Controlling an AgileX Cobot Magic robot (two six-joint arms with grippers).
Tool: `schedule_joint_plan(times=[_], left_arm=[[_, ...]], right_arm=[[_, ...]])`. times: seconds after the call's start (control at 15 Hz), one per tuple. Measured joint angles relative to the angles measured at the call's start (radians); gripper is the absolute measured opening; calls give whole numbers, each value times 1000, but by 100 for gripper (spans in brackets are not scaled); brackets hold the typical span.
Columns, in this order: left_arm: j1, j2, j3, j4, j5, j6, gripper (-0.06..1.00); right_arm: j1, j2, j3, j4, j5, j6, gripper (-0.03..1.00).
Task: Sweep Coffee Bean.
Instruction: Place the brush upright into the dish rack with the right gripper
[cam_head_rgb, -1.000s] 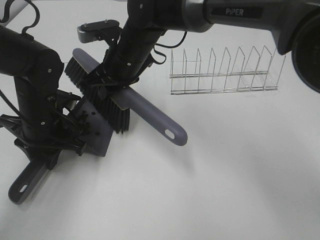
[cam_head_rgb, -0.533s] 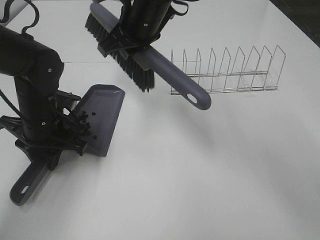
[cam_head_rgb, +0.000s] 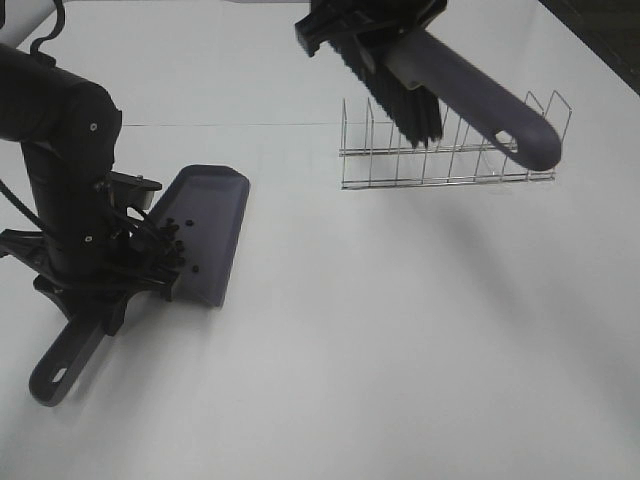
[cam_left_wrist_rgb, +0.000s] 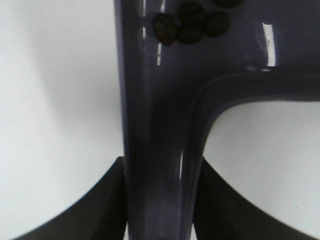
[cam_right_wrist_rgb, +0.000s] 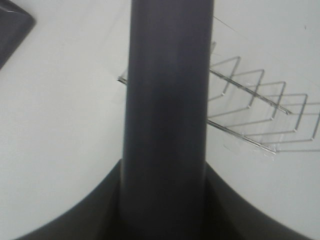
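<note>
The grey-purple dustpan (cam_head_rgb: 212, 225) lies on the white table at the left, with several coffee beans (cam_head_rgb: 172, 240) at its back near the handle. My left gripper (cam_head_rgb: 108, 298) is shut on the dustpan handle (cam_left_wrist_rgb: 155, 150); the beans (cam_left_wrist_rgb: 190, 25) show just past it in the left wrist view. My right gripper (cam_head_rgb: 362, 22), at the top edge of the exterior view, is shut on the brush handle (cam_head_rgb: 480, 98). It holds the brush in the air, black bristles (cam_head_rgb: 402, 108) down, over the wire rack. The handle (cam_right_wrist_rgb: 167, 125) runs up the middle of the right wrist view.
A wire dish rack (cam_head_rgb: 450, 152) stands at the back right, under the raised brush; it also shows in the right wrist view (cam_right_wrist_rgb: 260, 110). The left arm's black body (cam_head_rgb: 65, 190) stands over the inner part of the dustpan handle. White table surface lies to the front and right.
My right gripper has lifted the brush from the dustpan and carried it up and to the right, over the rack. The dustpan and the left arm have barely moved.
</note>
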Motion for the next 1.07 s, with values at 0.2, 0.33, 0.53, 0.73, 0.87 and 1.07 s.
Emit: schedule_joint_plan(times=[0.2,0.33,0.53,0.73,0.87,1.07], left_arm=[[0,0,0,0,0,0,33],[0,0,0,0,0,0,33],[0,0,0,0,0,0,33],[0,0,0,0,0,0,33],[0,0,0,0,0,0,33],[0,0,0,0,0,0,33]], right_arm=[[-105,-84,72,64,8,5,27],[-147,-162,173,122,8,6,27],[-162,-308,460,151,-23,29,27],[-162,-387,756,156,-169,113,27],[-162,-392,858,173,-228,130,27],[-162,-392,927,179,-278,149,27]])
